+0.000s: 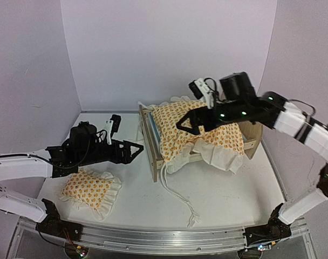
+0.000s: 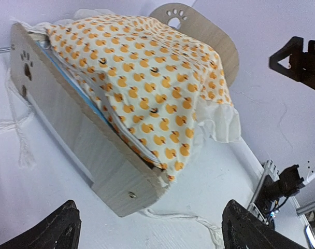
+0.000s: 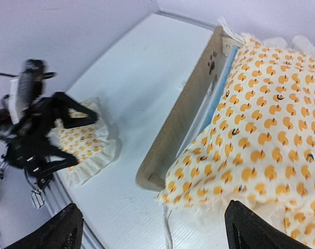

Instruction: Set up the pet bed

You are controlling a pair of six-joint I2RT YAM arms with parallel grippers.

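The pet bed [image 1: 155, 156] stands right of centre, its plywood footboard [image 2: 80, 140] facing the left arm and its rounded headboard [image 2: 199, 26] behind. The orange-patterned ruffled blanket [image 1: 202, 132] lies bunched over it; only a blue strip of mattress [image 2: 69, 78] shows at the edge. The blanket hangs over the near end [image 3: 261, 119]. My right gripper [image 1: 186, 124] hovers open just above the blanket, empty [image 3: 160, 233]. My left gripper [image 1: 136, 152] is open and empty, left of the footboard [image 2: 152, 233]. The small pillow [image 1: 91, 189] lies on the table under the left arm.
A white cord [image 1: 177, 199] trails from the blanket across the table toward the front edge. White walls close in on three sides. A black-and-white device [image 1: 111, 128] is mounted on my left gripper. The pillow also shows in the right wrist view [image 3: 82, 142].
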